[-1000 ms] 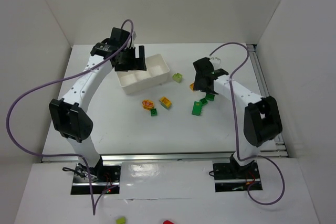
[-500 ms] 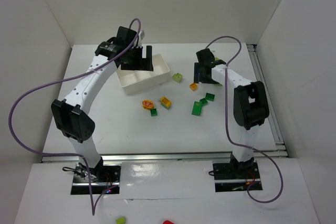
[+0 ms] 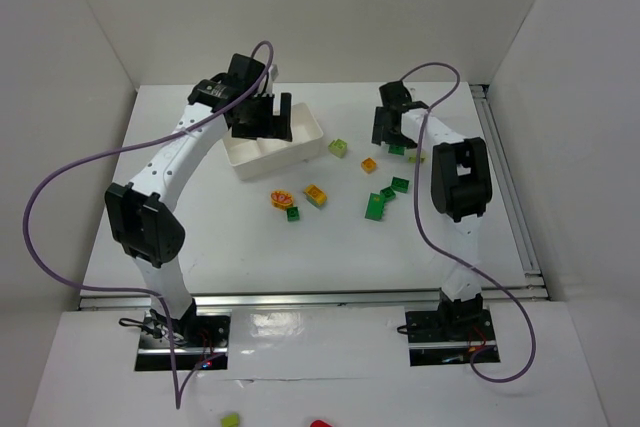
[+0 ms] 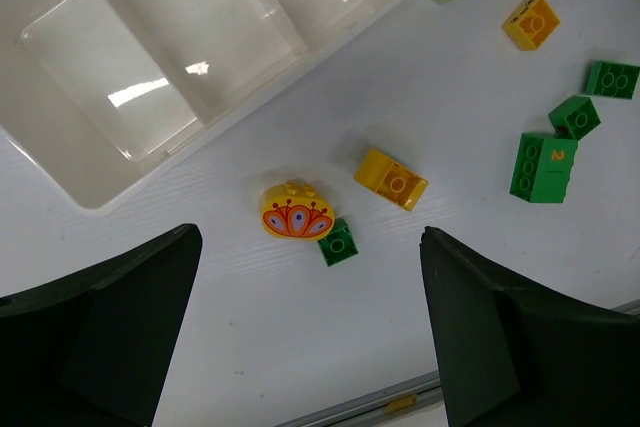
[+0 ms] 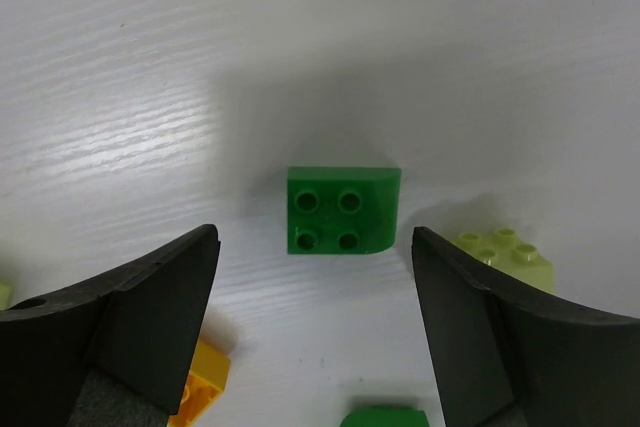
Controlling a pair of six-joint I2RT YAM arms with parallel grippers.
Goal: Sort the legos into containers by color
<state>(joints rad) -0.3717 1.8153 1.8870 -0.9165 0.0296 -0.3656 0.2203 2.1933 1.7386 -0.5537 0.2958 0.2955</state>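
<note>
Nothing is sorted yet. All 3 compartments of the white tray (image 4: 100, 87) look bare in the left wrist view. 10 legos lie loose on the table (image 4: 250, 347) beside it, among them a yellow dome brick (image 4: 297, 211) touching a small dark green one (image 4: 338, 242).

The left gripper (image 4: 310, 247) hangs by the tray with its fingers wide apart, holding nothing. The right gripper (image 5: 313, 247) is also spread wide and empty. It hovers over a dark green 2x2 brick (image 5: 343, 210), which lies flat between its fingers (a little off-centre, touching neither). A pale lime brick (image 5: 503, 252) sits just beside it.
</note>
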